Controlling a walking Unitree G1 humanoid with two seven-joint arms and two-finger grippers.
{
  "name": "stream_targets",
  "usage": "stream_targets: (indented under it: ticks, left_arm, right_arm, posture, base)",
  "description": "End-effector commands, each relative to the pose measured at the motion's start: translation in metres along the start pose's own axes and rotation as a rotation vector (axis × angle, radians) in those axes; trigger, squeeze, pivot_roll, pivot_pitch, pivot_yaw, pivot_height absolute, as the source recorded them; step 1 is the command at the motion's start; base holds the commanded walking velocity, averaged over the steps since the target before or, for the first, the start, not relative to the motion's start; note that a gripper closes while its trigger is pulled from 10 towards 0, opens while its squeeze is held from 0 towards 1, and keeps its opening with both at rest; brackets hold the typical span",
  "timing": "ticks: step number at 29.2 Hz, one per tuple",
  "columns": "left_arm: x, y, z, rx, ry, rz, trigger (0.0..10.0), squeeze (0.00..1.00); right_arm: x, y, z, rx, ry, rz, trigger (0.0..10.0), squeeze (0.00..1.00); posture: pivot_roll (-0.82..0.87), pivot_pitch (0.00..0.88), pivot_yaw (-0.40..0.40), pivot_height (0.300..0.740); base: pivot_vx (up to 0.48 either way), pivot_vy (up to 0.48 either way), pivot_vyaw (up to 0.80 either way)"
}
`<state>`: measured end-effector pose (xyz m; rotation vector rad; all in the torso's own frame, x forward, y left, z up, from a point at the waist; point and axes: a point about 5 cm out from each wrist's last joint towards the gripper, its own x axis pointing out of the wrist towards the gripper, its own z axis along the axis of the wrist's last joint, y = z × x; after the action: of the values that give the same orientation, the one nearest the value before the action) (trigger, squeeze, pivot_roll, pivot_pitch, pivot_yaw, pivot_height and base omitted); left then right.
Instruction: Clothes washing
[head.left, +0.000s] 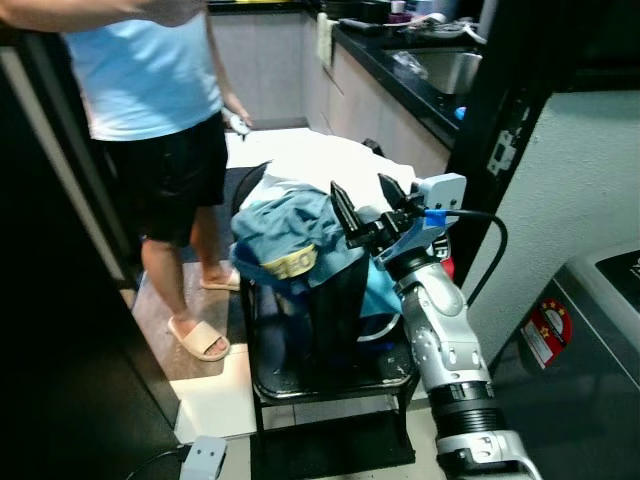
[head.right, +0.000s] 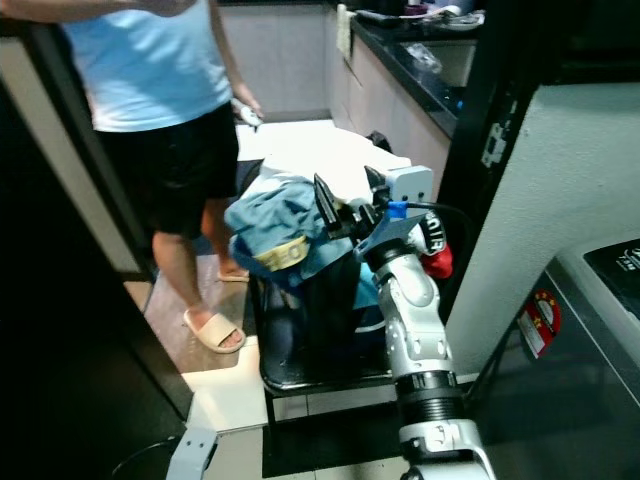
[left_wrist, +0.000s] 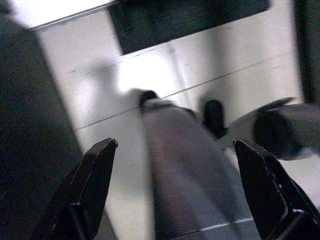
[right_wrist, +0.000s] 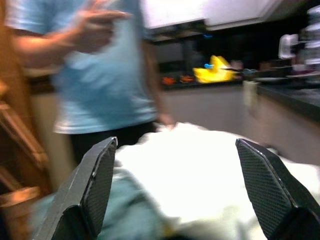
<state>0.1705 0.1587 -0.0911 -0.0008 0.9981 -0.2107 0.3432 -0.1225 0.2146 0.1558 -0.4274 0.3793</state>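
Note:
A black laundry basket (head.left: 335, 310) stands on a low black stand (head.left: 330, 385), heaped with blue clothes (head.left: 285, 235) and a white cloth (head.left: 330, 165). My right gripper (head.left: 368, 205) hovers open just above the heap's near right side, with nothing between its fingers. In the right wrist view the white cloth (right_wrist: 200, 165) and blue fabric (right_wrist: 135, 210) lie below the open fingers (right_wrist: 95, 185). My left gripper (left_wrist: 175, 190) is open, hanging over the tiled floor (left_wrist: 100, 100) with my own leg (left_wrist: 185, 170) below it.
A person (head.left: 150, 90) in a light blue shirt and black shorts stands just left of the basket. A dark kitchen counter (head.left: 400, 75) runs along the right. A grey washing machine (head.left: 590, 340) stands at my near right, with a white wall (head.left: 570, 180) beside it.

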Motion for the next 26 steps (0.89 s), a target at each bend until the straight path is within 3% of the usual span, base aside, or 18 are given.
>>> stream_targets:
  ticks: [1, 11, 22, 25, 26]
  left_arm:
    - [-0.001, 0.005, -0.002, 0.005, 0.007, 0.009, 10.0, 0.00]
    - [-0.002, 0.006, -0.003, -0.004, 0.008, 0.022, 10.0, 0.00]
    - [-0.001, 0.004, -0.003, -0.018, 0.011, 0.015, 10.0, 0.00]
    - [-0.001, 0.003, -0.003, -0.018, 0.013, 0.012, 10.0, 0.00]
    - [-0.001, 0.003, -0.003, -0.018, 0.013, 0.012, 10.0, 0.00]
  right_arm:
    - [0.004, 0.010, 0.002, 0.015, -0.008, 0.030, 10.0, 0.00]
    - [0.009, 0.020, 0.014, 0.024, -0.038, 0.068, 10.0, 0.00]
    - [0.017, 0.029, 0.034, 0.038, -0.052, 0.153, 10.0, 0.00]
    - [0.019, 0.027, 0.041, -0.110, 0.041, 0.228, 10.0, 0.00]
    - [0.019, 0.027, 0.041, -0.110, 0.041, 0.228, 10.0, 0.00]
  posture:
    - [0.04, 0.020, -0.020, 0.740]
    - [0.04, 0.023, -0.022, 0.740]
    - [0.04, 0.020, -0.026, 0.740]
    - [0.04, 0.015, -0.029, 0.740]
    - [0.04, 0.015, -0.029, 0.740]
  base:
    - [0.420, 0.000, 0.00]
    - [0.396, 0.000, 0.00]
    - [0.000, 0.000, 0.00]
    - [0.000, 0.000, 0.00]
    - [0.000, 0.000, 0.00]
